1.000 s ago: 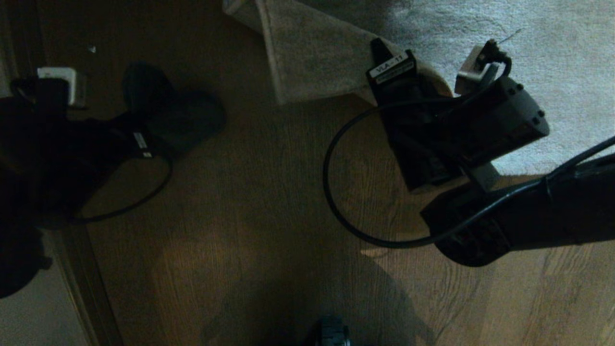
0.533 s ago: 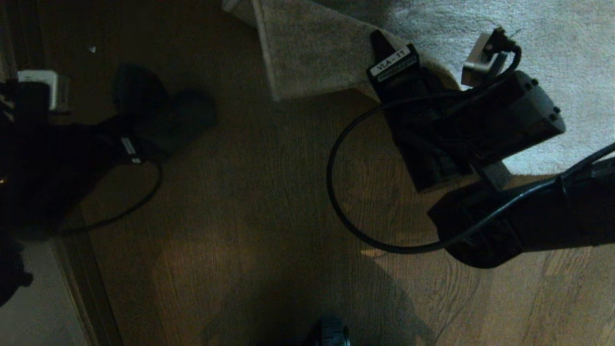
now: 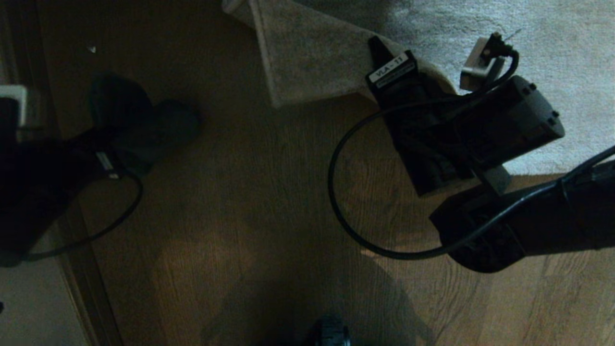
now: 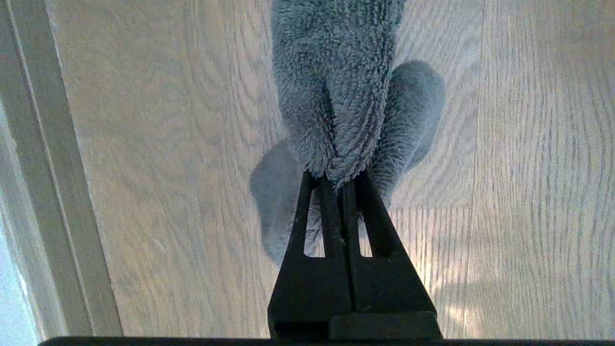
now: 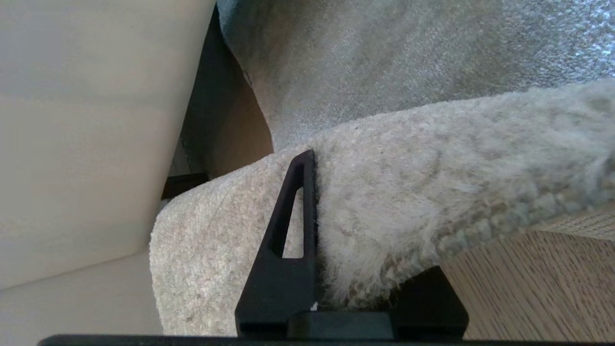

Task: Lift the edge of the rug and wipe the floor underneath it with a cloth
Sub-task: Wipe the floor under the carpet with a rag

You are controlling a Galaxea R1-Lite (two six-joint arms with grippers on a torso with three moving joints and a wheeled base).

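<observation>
Likely heavy, floppy rug, best pinched at hem by right tool (clamped there); left tool squeezing soft, light cloth over floor.

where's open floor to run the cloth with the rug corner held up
Bare floor spans the middle, bordered by the cloth in the left gripper, the folded-back rug, and the right gripper's cable. It is crowded on the right, where that gripper pinches the rug.
</observation>
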